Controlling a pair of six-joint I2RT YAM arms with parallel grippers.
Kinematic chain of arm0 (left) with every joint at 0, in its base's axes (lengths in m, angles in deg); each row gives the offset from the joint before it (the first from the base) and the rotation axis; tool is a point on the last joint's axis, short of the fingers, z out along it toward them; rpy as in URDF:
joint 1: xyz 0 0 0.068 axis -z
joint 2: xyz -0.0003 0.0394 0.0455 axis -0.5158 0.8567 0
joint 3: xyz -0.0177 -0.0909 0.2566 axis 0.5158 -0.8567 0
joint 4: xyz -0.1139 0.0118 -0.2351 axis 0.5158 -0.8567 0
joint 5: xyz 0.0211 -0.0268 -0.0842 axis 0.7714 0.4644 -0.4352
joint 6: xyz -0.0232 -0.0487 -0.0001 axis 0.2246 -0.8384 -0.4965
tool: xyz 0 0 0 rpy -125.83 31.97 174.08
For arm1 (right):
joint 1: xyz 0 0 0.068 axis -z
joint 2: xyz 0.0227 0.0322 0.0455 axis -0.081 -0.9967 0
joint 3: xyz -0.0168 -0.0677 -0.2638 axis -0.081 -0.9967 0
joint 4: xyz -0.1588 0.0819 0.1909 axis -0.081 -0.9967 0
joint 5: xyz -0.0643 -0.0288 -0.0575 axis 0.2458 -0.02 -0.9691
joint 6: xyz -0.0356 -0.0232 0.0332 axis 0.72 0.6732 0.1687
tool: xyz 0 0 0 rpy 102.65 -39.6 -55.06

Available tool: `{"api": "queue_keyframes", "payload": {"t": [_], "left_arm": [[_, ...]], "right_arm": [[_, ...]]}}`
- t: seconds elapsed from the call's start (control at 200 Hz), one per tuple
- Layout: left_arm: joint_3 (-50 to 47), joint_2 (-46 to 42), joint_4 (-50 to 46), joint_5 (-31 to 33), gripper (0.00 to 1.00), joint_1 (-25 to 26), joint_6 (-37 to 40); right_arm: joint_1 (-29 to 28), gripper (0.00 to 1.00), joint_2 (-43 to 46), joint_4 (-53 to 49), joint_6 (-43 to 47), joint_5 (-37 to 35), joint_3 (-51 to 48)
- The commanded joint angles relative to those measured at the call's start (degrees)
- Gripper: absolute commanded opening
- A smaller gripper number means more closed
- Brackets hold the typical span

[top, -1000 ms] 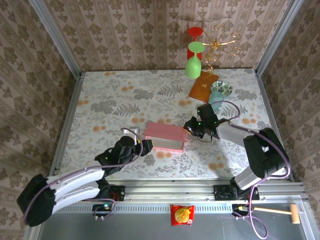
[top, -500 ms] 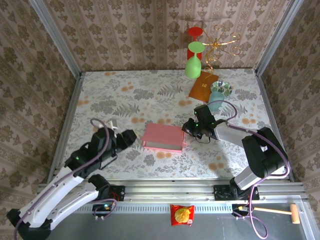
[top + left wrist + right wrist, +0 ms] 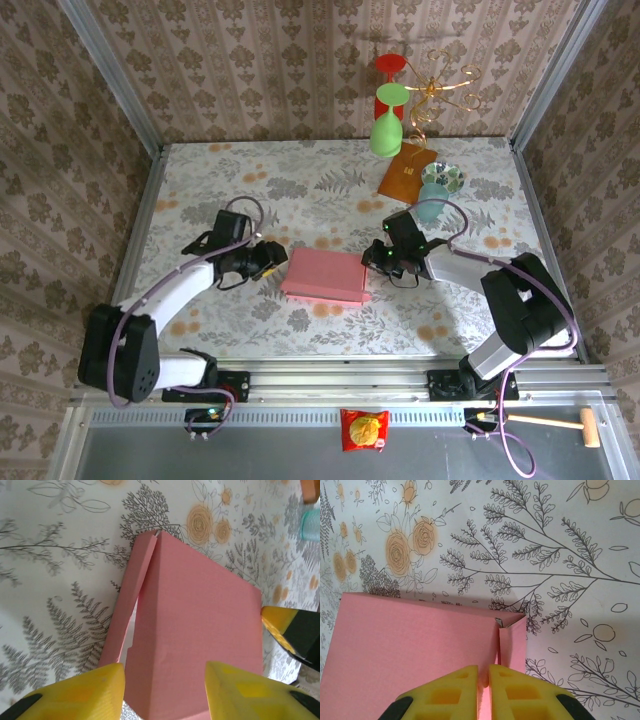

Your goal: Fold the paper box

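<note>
The paper box [image 3: 323, 277] lies in the middle of the table as a closed pink slab, with a side flap [image 3: 127, 615] standing a little off its left end. My left gripper [image 3: 270, 258] is at that end, open; its yellow fingertips [image 3: 75, 695] straddle the box's near corner [image 3: 200, 630] without pressing it. At the box's right end, my right gripper [image 3: 375, 258] is shut on a thin pink edge of the paper box [image 3: 420, 650], pinched between the two yellow pads [image 3: 455, 690].
An orange-brown packet [image 3: 407, 172], a teal cup [image 3: 432, 205] and a patterned bowl [image 3: 442, 177] sit at the back right. Green [image 3: 386, 130] and red [image 3: 390, 65] glasses hang by a gold wire stand [image 3: 440, 85]. A snack packet [image 3: 364, 428] and a hammer [image 3: 550, 422] lie on the front ledge.
My left arm shifted a little and turned at the box's left end and its jaws narrowed. The box's lid came down flat, hiding the whitish inside. The right gripper held its place.
</note>
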Motion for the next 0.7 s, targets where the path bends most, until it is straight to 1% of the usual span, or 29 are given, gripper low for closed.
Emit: {"api": "queue_keyframes", "payload": {"t": [0.0, 0.115, 0.22, 0.29, 0.305, 0.35, 0.42, 0.54, 0.695], "left_arm": [[-0.3, 3.5, 3.0, -3.1, 0.44, 1.3, 5.4], [-3.3, 5.8, 7.2, -3.0, 0.43, 3.0, 5.3], [-4.4, 7.5, 8.0, -2.0, 0.41, 3.8, 5.8], [-5.2, 8.8, 8.8, -1.6, 0.33, 3.8, 5.9], [-5.2, 9.1, 8.8, -1.5, 0.3, 5.3, 6.0], [-5.4, 9.8, 8.7, -1.5, 0.26, 5.6, 6.2], [-5.6, 10.0, 8.7, -0.8, 0.23, 5.9, 6.3], [-5.5, 9.9, 7.9, 0.3, 0.23, 6.7, 6.9], [-5.4, 9.5, 5.8, 2.0, 0.23, 7.4, 8.0]], "right_arm": [[-0.3, 0.14, -1.4, -3.9, 1.5, -1.9, 1.6], [-0.2, 0.14, -1.7, -5.7, 1.6, -1.0, 3.2], [-0.2, 0.16, -1.4, -7.9, 2.2, -0.4, 4.9], [-0.3, 0.16, -1.1, -9.5, 2.9, -0.1, 6.1], [-0.2, 0.17, -1.0, -9.9, 2.9, -0.1, 6.4], [-0.2, 0.18, -0.5, -11.0, 3.3, 0.0, 7.0], [0.1, 0.22, 0.7, -12.8, 3.6, 0.1, 7.3], [0.9, 0.29, 3.7, -14.8, 3.4, 0.5, 6.0], [2.2, 0.38, 8.9, -15.7, 3.4, 2.7, 1.2]]}}
